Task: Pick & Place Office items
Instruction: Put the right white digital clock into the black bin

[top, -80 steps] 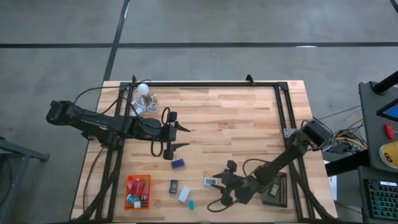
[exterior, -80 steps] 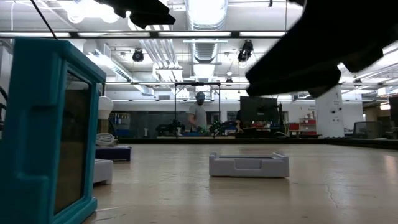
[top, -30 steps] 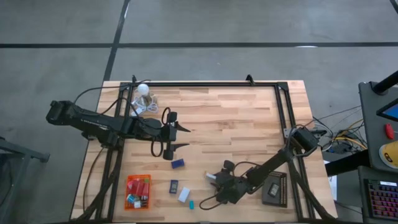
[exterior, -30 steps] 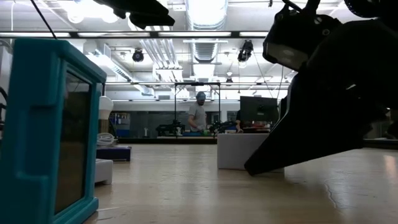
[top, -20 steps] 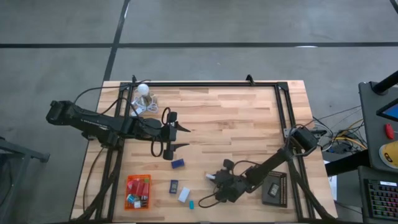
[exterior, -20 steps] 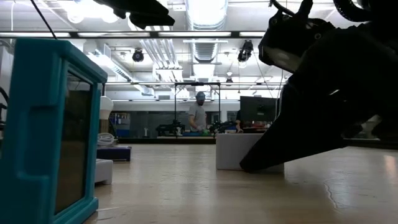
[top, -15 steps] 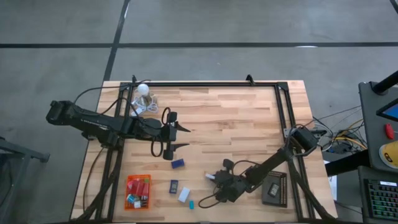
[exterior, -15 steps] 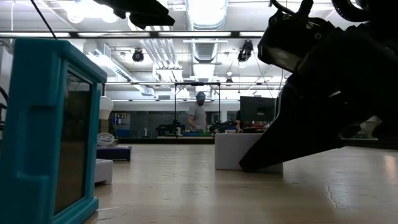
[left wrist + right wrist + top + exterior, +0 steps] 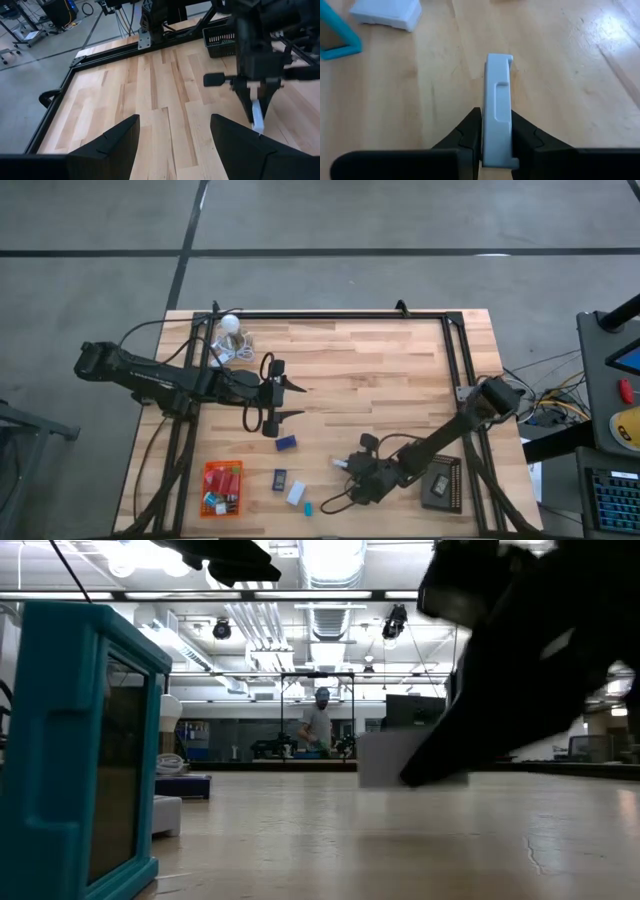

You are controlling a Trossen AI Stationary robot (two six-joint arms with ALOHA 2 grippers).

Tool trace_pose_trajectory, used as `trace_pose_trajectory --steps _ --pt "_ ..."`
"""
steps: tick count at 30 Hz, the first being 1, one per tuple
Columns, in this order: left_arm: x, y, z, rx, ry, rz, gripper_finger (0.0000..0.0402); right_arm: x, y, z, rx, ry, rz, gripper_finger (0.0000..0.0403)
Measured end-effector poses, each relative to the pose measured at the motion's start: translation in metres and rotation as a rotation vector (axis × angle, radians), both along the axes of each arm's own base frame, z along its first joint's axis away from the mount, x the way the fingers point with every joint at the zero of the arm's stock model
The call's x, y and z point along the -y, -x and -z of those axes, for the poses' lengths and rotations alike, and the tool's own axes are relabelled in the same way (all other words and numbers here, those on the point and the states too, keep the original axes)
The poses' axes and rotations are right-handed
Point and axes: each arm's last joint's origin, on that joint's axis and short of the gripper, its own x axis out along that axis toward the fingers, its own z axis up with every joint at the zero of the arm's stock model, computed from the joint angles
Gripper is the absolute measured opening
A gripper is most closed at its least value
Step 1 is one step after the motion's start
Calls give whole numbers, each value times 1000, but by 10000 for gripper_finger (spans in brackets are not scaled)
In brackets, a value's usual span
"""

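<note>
A white rectangular plastic piece [image 9: 497, 117] is sitting edge-on between the fingers of the right end effector [image 9: 496, 131], which is clamped together on it near the front of the wooden bench [image 9: 380, 370]. In the low view the piece [image 9: 400, 758] is showing clear of the bench surface, so it is apparently being carried. The grip is narrow and on the broad faces only, so the piece could pivot or slide out if the arm is swinging fast, dropping short of its destination.

Other office items are lying around it: a white block [image 9: 296, 493] and a small teal piece [image 9: 308, 507] just beside it, a dark piece [image 9: 279, 479], and a navy block [image 9: 286, 443] farther back. The orange tray [image 9: 207, 476] at the front left is already holding several red and other-coloured pieces. A swing toward it would cross over those loose items, and a low pass could knock them. A black ribbed tray [image 9: 441, 483] is lying under the right arm.

The left end effector [image 9: 290, 401] is hovering mid-bench with fingers apart, holding nothing.
</note>
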Motion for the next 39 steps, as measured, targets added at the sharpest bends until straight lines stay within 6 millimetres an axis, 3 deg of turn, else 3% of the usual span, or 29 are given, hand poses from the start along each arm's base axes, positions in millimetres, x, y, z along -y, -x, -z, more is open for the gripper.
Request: trace_pose_trajectory --steps 10,16,19,24,31,39 --pt "0 0 0 0 0 0 248 9 25 -85 -248 -184 15 57" --pt "0 0 2 -6 -1 0 248 18 54 -135 -456 -331 201 58" --pt "0 1 6 -15 -3 0 248 21 67 -149 -501 -350 314 58" --pt "0 2 12 -16 -3 0 248 17 86 -153 -616 -426 460 58" --pt "0 2 12 3 0 0 248 -6 106 -140 -849 -550 614 59" --pt "0 1 11 18 3 0 248 -31 119 -122 -932 -500 651 59"
